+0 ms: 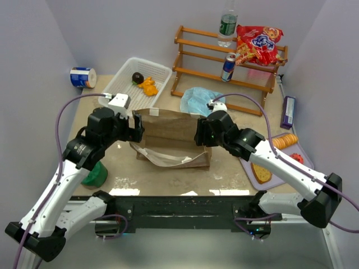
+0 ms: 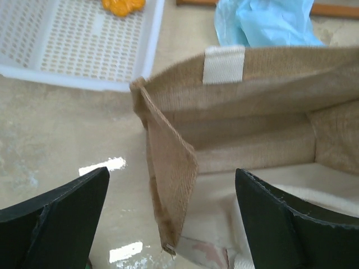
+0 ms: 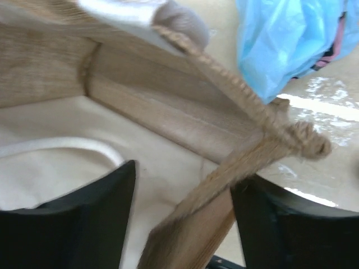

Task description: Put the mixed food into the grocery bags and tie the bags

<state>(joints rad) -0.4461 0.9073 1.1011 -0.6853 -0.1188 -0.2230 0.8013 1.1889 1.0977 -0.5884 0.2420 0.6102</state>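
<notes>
Both spread, left gripper [image 2: 171, 182] and right gripper [image 3: 184, 179] straddle ends of brown bag [image 1: 174, 126]

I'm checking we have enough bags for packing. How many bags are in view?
2. The brown bag stands open in the middle; the light blue plastic bag lies crumpled just behind it. Others could be hidden.

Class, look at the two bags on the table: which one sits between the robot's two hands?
The brown bag, flanked by the left hand and right hand. The light blue plastic bag lies crumpled behind it, nearer the wooden rack.
</notes>
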